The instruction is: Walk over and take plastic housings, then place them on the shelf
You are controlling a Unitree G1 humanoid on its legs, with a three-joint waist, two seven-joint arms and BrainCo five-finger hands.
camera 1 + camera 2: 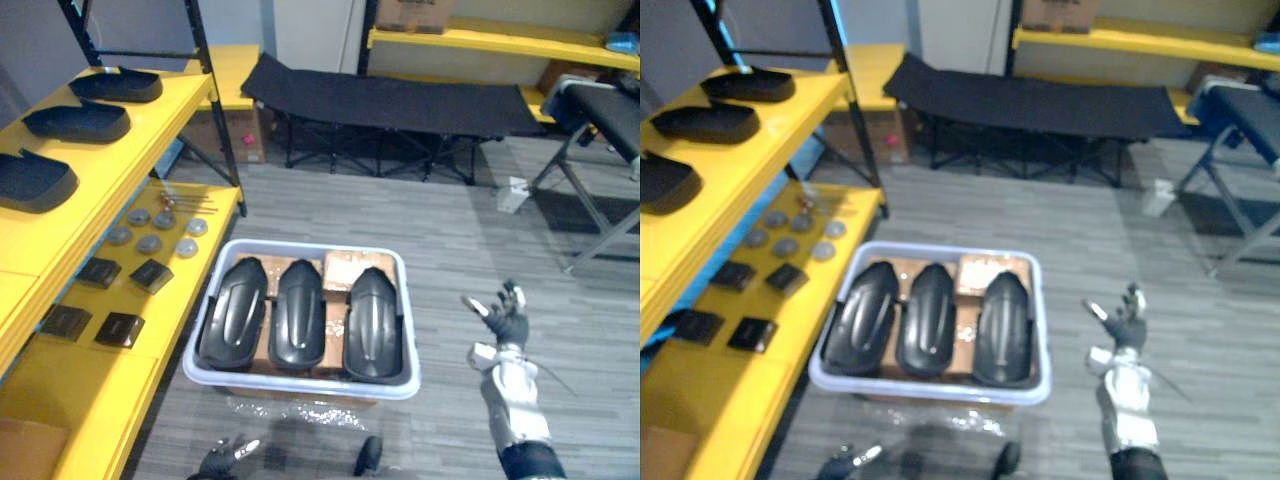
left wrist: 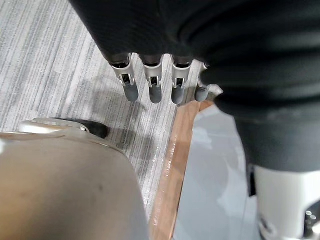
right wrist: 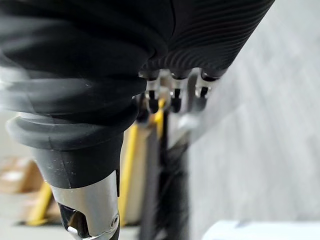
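- Three black plastic housings (image 1: 300,315) lie side by side, lengthwise, in a pale bin (image 1: 300,382) on a cardboard box, with brown cardboard under and behind them.
- A yellow shelf (image 1: 165,115) runs along the left of the bin. Its upper board carries three shelved housings (image 1: 78,120) in a row, the nearest one cut off by the picture's edge.
- The shelf's lower board, just beside the bin, holds round grey discs (image 1: 150,243), flat black squares (image 1: 120,328) and a few small metal bits too fine to make out.
- Crumpled clear wrap (image 1: 300,410) lies on the floor against the bin's near side.
- Behind the bin, well apart, stands a black folding cot (image 1: 390,100). Past it a rear shelf (image 1: 500,40) bears a cardboard box (image 1: 415,15), cropped at the top.
- At the far right a black padded bench (image 1: 605,110) on a metal frame is partly out of frame. A small clear object (image 1: 512,195) on the floor near it cannot be identified.
- The right hand (image 1: 500,315) is raised to the right of the bin, apart from it, fingers spread and holding nothing.
- The left hand (image 1: 225,460) is low at the near edge. Its wrist view shows its fingers (image 2: 152,85) straight and empty, over the floor beside the bin's pale wall.
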